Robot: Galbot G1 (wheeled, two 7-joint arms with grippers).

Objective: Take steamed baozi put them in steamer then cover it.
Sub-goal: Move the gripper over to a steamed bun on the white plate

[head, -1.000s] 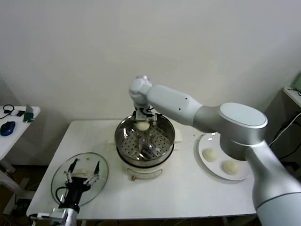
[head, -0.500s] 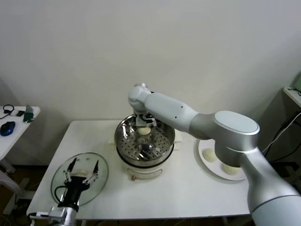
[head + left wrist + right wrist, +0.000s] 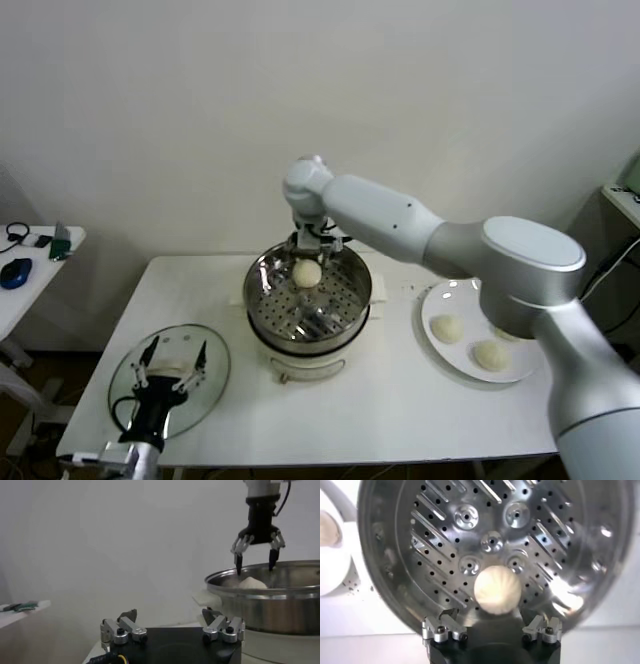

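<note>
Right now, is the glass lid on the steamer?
No, the lid lies flat on the table, left of the open steamer.

The head view looks down on the table (image 3: 400,400). The left wrist view faces sideways, low, and the right wrist view straight down, close; all share the steamer (image 3: 308,300) (image 3: 272,597) (image 3: 490,545).

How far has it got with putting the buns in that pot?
One baozi lies in the steamer, with the open right gripper just above it. Two buns are visible on the white plate; a fourth cannot be seen. The glass cover lies on the table, the open left gripper above it. Covering comes last.
</note>
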